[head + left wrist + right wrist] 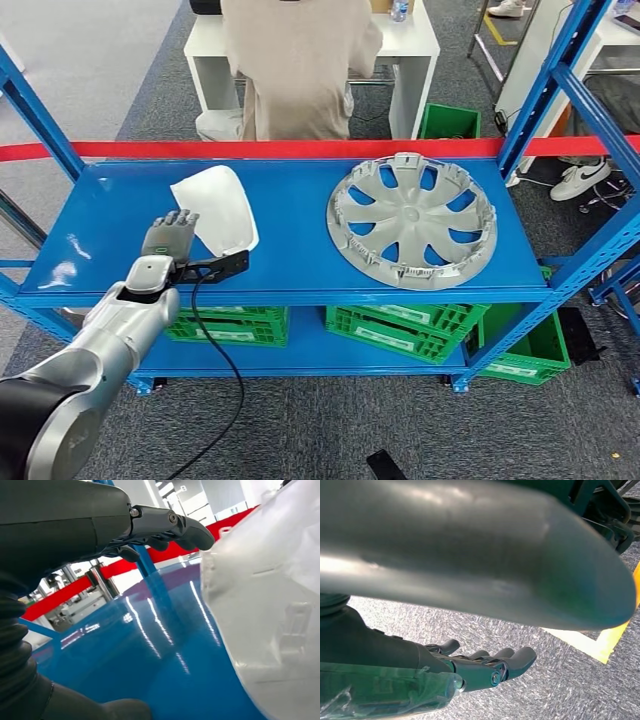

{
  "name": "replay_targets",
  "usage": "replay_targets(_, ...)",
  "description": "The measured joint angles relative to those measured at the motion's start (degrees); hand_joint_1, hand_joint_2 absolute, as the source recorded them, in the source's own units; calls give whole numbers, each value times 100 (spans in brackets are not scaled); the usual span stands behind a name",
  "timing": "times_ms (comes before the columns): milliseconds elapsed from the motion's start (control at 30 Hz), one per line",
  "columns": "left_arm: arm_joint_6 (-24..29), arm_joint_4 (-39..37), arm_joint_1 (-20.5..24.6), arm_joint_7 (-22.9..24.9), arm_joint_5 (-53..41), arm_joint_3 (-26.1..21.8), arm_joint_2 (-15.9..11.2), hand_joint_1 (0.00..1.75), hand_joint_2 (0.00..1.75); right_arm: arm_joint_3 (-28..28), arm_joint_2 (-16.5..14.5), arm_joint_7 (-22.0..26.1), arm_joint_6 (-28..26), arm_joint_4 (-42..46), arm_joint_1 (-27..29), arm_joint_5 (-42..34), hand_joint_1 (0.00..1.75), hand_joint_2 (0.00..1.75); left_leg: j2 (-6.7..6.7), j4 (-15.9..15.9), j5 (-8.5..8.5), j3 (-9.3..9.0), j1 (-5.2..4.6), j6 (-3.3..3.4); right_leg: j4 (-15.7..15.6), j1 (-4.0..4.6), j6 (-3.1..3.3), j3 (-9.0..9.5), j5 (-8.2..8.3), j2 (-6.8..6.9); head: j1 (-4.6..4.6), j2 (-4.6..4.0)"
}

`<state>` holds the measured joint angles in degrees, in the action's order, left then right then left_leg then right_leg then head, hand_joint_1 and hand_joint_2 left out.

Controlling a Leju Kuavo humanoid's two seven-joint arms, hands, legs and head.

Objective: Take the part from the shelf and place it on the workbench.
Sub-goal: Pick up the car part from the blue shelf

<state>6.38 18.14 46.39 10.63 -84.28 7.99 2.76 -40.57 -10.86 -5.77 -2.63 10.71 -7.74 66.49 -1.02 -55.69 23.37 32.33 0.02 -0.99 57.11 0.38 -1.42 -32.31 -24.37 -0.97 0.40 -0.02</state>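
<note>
Your left robot hand [169, 238] is reaching over the front edge of the blue shelf [106, 230], its fingers [170, 527] stretched out and apart, holding nothing. In the left wrist view the fingers are lying above the shelf surface and the thumb [94, 707] is sitting low beneath them, so the robot hand is standing spread with a gap between. Just beyond the fingertips the white part [216, 209] is resting tilted up on the shelf, ahead of the robot hand and a little toward the robot's right. From the head view its near edge is sitting right at the fingertips; whether they are touching it you cannot tell. The part is looking roughly like a curved shell, and its longer run is going diagonally, from the far left corner toward the near right one, so you are meeting it at its near left flank rather than end-on.

Your right robot hand [482, 667] is hanging over grey carpet, fingers extended with nothing between them, well apart from the shelf. The left is clearly the nearer one.

Farther to the right on the same shelf a silver wheel cover [411, 219] is lying, well apart from the white part. Behind the shelf a person [300, 65] is sitting at a white table.
</note>
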Motion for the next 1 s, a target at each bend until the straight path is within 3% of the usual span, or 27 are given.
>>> replay_targets(267, -68, -2, 4, 131, -96, 5, -208, 0, 175, 0, 0, 0, -3, 0, 2, 0, 0, 0, 0, 1, -1, -1, 0, -1, 0, 0, 0, 1, 0, 0, 0, 0)
replay_targets(567, -58, -2, 9, 106, -69, 5, -265, 0, 175, 0, -2, 0, -3, 0, 1, 0, 0, 0, 0, 1, -1, -1, 0, 0, 0, 0, 0, 1, 0, 0, 1, 0)
replay_targets(800, 471, -2, -79, -876, 394, -190, -177, 0, 175, 0, -3, 31, -4, 0, 1, 13, 0, 0, -2, 0, -3, 3, 0, 2, 0, 0, -1, -5, -1, 5, -2, 1)
replay_targets(1000, 496, 0, -100, -1555, 449, -225, 105, 0, 175, 0, -7, 55, 7, 0, -1, 48, 0, 0, -4, 0, -3, 7, -4, 6, 0, -4, -4, -5, -2, 8, 1, 0)
